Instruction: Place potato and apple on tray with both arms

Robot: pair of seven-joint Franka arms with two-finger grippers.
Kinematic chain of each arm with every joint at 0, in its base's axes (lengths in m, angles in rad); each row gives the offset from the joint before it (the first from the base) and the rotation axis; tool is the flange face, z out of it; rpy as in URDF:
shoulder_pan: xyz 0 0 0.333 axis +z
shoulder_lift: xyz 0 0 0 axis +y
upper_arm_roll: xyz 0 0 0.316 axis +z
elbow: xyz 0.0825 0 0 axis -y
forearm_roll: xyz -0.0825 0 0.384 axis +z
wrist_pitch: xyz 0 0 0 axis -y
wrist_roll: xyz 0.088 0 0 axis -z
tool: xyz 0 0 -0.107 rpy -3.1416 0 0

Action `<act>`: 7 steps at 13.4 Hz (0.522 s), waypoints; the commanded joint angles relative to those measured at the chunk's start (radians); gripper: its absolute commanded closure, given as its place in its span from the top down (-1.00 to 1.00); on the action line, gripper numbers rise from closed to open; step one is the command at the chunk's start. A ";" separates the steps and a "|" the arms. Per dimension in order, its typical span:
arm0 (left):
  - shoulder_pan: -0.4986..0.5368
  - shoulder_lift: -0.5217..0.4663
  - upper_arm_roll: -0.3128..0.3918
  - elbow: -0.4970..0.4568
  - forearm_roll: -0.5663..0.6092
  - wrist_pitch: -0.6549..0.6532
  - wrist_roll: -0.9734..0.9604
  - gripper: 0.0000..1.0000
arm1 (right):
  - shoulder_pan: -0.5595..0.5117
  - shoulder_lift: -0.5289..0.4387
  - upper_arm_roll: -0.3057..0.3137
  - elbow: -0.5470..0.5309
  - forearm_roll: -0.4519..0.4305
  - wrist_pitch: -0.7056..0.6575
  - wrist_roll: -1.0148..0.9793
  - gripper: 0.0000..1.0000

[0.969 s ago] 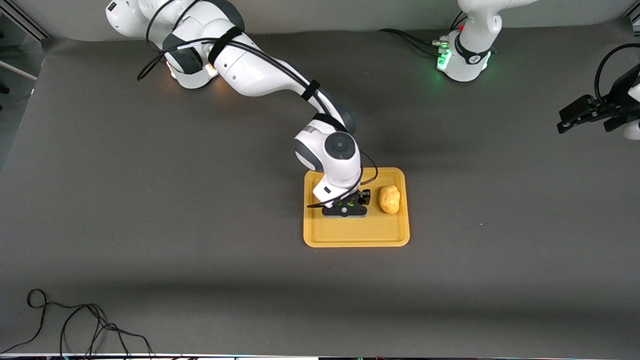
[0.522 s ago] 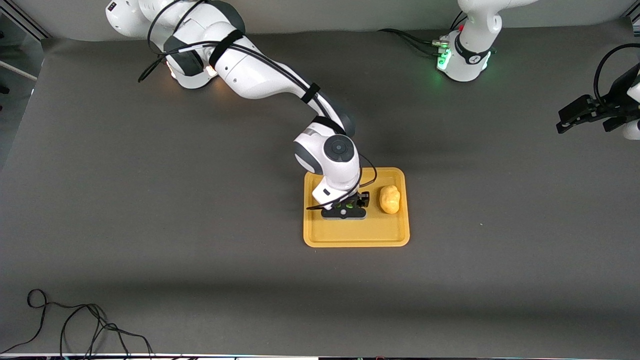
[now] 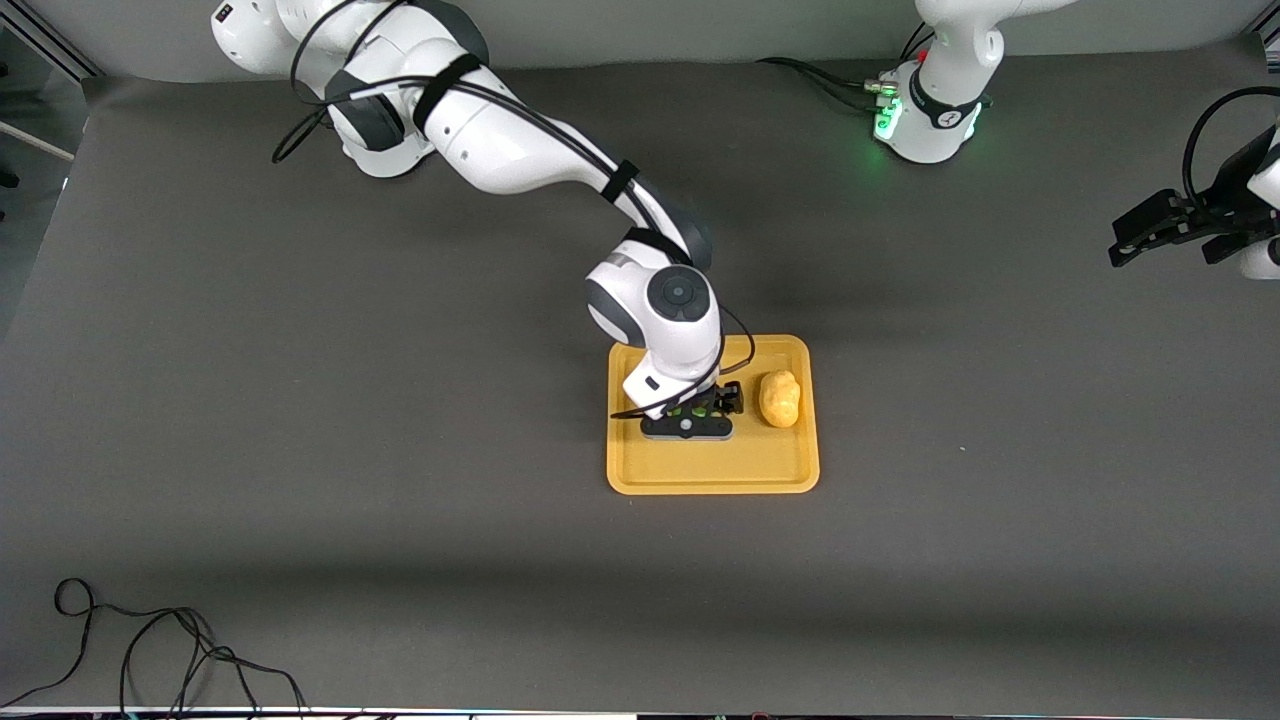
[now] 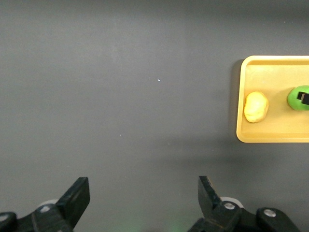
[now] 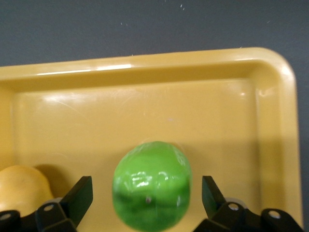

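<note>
- Jaws of the right gripper [image 5: 145, 203] now stand spread on either side of the apple [image 5: 152, 186], with a clear gap at each finger; a second ago they were pinched on it, so the release has just happened.
- That leaves the apple sitting on the floor of the tray [image 3: 712, 478], low between the open fingers, near the tray's middle and toward the right arm's end of it.
- By my judgement both fruits are now delivered, and all that remains is for the right gripper to lift straight up without nudging the apple.
- The apple is nearly round, so it has no real long axis; whether it has fully settled is hard to say, since the gripper hides most of it in the front view.
- The potato [image 3: 779, 398] lies just beside the apple, toward the left arm's end of the tray and apart from it; its long axis runs roughly from the front camera toward the robots' bases, flat on the tray.
- The left gripper [image 3: 1150, 232] waits well apart, over bare table at the left arm's end, its jaws spread wide and holding nothing.
</note>
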 commanded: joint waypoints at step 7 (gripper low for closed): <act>-0.008 -0.002 0.002 0.006 0.011 -0.001 0.009 1.00 | -0.154 -0.480 -0.006 -0.098 -0.005 -0.548 -0.154 1.00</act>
